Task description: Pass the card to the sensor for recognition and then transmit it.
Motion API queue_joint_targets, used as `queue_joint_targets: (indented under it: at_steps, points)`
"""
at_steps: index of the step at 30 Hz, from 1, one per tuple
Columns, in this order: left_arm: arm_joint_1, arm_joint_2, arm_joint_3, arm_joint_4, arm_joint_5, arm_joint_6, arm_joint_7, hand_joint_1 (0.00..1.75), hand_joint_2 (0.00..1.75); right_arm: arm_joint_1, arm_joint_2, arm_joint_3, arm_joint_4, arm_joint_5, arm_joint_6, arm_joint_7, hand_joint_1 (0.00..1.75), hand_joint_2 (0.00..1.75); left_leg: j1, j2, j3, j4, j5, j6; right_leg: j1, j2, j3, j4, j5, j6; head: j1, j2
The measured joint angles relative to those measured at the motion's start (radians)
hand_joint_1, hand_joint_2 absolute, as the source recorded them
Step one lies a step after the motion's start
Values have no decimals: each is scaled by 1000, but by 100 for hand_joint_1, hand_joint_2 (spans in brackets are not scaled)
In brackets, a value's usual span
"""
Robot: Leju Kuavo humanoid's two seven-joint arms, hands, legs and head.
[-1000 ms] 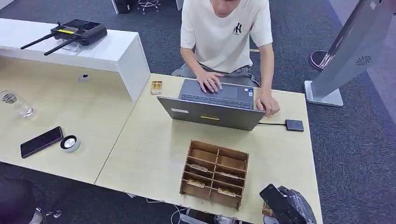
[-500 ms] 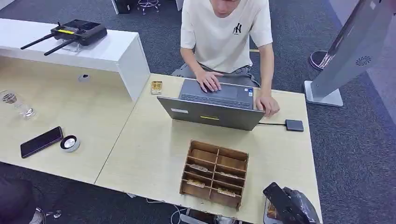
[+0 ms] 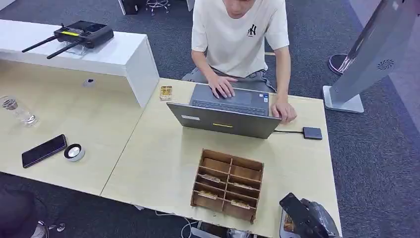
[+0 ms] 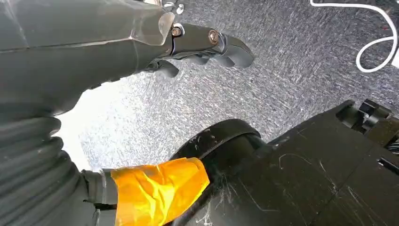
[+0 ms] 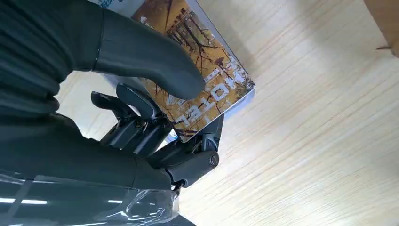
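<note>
A card (image 5: 207,89) printed with an autumn picture and the word "Hotel" is pinched in my right hand (image 5: 141,94), thumb on its face and dark fingers beneath, just above the pale wooden table (image 5: 320,122). From the head view that right hand (image 3: 307,218) is at the table's near right corner, with a sliver of the card (image 3: 287,224) showing beside it. The sensor (image 3: 312,133), a small dark square pad on a cable, lies farther back on the right. My left hand (image 4: 207,47) hangs over grey carpet, fingers loosely out and holding nothing.
A wooden compartment box (image 3: 232,154) with several cards stands left of my right hand. Behind it is an open laptop (image 3: 223,121), and a person (image 3: 237,34) has both hands on it. A phone (image 3: 43,150) and a round puck (image 3: 74,151) lie far left.
My right hand with the card has shifted slightly right and down near the table's corner. The person and the things on the table have stayed put.
</note>
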Motion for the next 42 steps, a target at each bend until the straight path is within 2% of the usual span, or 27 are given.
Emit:
queue_joint_targets:
  at_steps: [20, 31, 42]
  points:
    - [1, 0, 5, 0, -39, -27, 0, 0, 175, -2, 8, 0, 0, 12, 8, 13, 175, 175, 0, 0, 0, 0, 0, 0, 0, 0, 0, 0, 0, 0, 0, 0]
    - [23, 1, 35, -8, -42, -39, 10, 0, 175, -102, 99, 53, 61, 62, 43, 35, 175, 175, 0, 0, 0, 0, 0, 0, 0, 0, 0, 0, 0, 0, 0, 0]
    - [23, 1, 40, -16, -68, -63, 11, 0, 175, -106, 115, 60, 83, 63, 42, 42, 175, 175, 0, 0, 0, 0, 0, 0, 0, 0, 0, 0, 0, 0, 0, 0]
